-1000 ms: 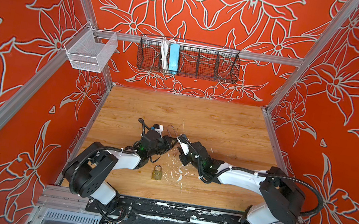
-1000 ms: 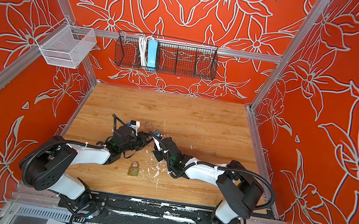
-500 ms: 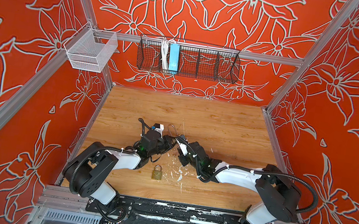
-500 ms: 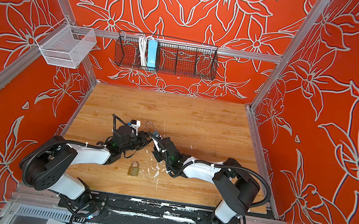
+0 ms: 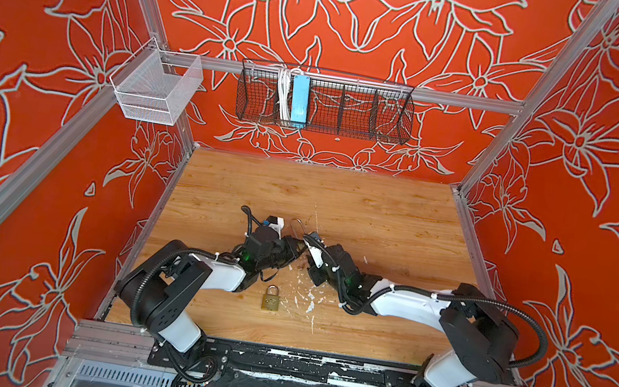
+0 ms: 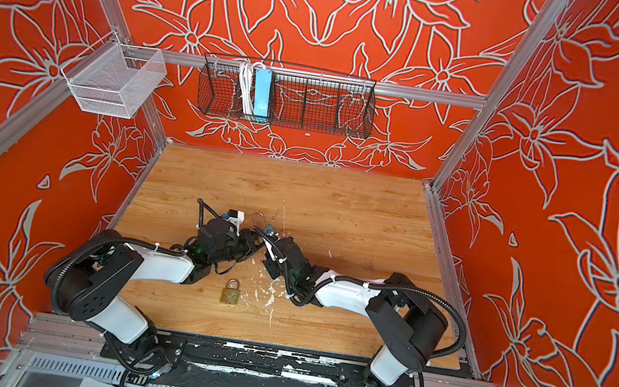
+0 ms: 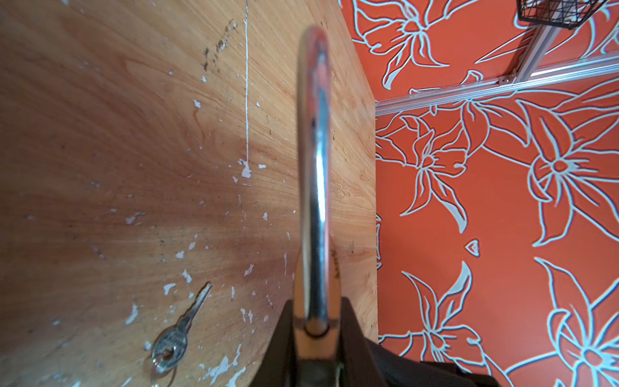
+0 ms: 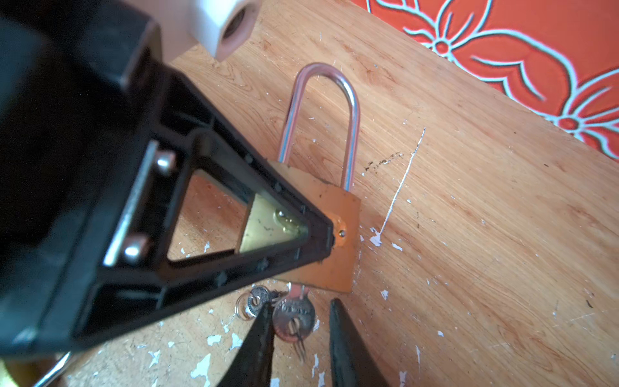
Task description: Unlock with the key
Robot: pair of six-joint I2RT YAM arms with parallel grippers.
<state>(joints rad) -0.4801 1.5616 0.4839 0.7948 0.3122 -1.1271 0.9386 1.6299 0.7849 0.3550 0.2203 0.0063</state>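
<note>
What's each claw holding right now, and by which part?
Left claw clamps the long-shackle padlock by its brass body. Right claw straddles the key head, gap visible, nothing held.

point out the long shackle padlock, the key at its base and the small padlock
long shackle padlock (image 8: 341, 264), right wrist view, brass body
key (image 8: 294, 316), right wrist view, round head
small padlock (image 5: 271, 302), a top view, brass body

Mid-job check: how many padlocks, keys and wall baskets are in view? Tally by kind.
Padlocks: 2, the long-shackle padlock in the left gripper and the small padlock on the table.
Keys: 2, one key between the fingers of the right gripper, a spare key beside it.
Wall baskets: 2, the white basket and the black basket.
Total: 6.
</note>
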